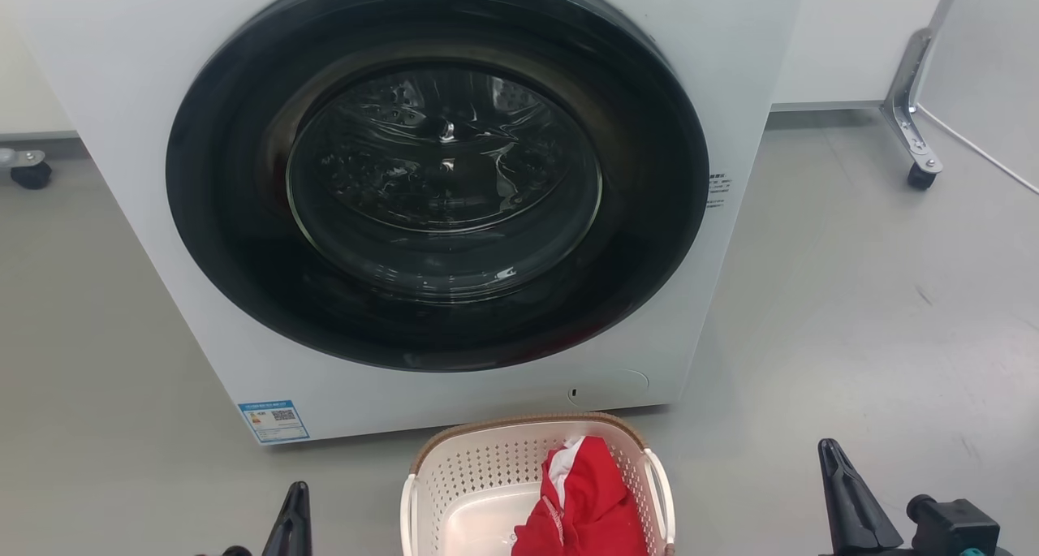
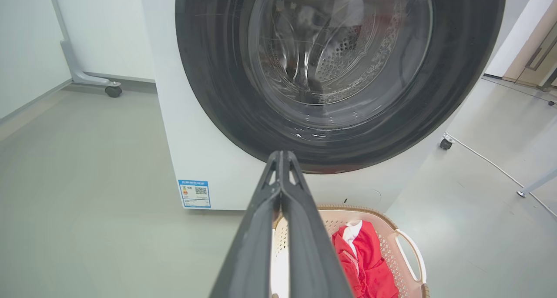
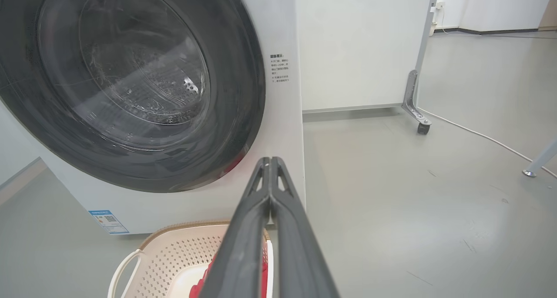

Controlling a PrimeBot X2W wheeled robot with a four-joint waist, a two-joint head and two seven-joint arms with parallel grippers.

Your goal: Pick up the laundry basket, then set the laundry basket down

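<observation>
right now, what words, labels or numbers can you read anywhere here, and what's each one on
No text here is clear enough to quote.
The blue sticker at the lower left of the washer front has a QR code and print, too small to read.
The black print block near the right edge of the washer front is too blurred to read.
On the basket, no text is seen.

Head camera is looking forward and down, close on the washing machine door. Both wrist cameras are facing it low from either side, sharing the door and laundry basket.
</observation>
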